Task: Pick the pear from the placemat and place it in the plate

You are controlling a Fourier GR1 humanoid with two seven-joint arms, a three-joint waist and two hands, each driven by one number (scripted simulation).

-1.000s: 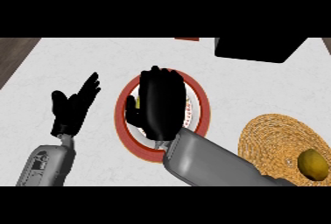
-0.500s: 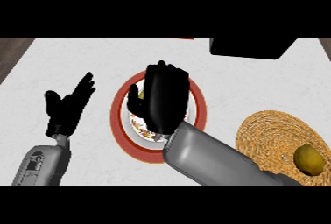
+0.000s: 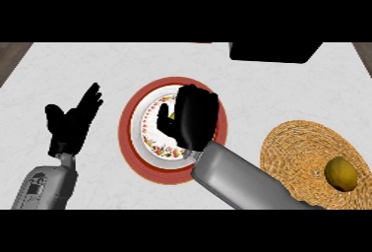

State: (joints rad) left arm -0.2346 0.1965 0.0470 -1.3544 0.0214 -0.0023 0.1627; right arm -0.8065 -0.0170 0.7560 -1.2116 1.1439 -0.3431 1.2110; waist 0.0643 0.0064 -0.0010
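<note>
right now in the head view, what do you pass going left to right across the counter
left hand → plate with the right hand over it → woven placemat → yellow-green fruit on the placemat

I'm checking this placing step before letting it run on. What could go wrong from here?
The right hand is over the red-rimmed patterned plate and hides nearly all of the yellow-green pear, so whether it rests on the plate cannot be told; an early release might let it roll off. A yellow round fruit lies on the woven straw placemat and could be mistaken for the target. The grey right forearm crosses the plate's rim and may nudge it when withdrawing.
</note>
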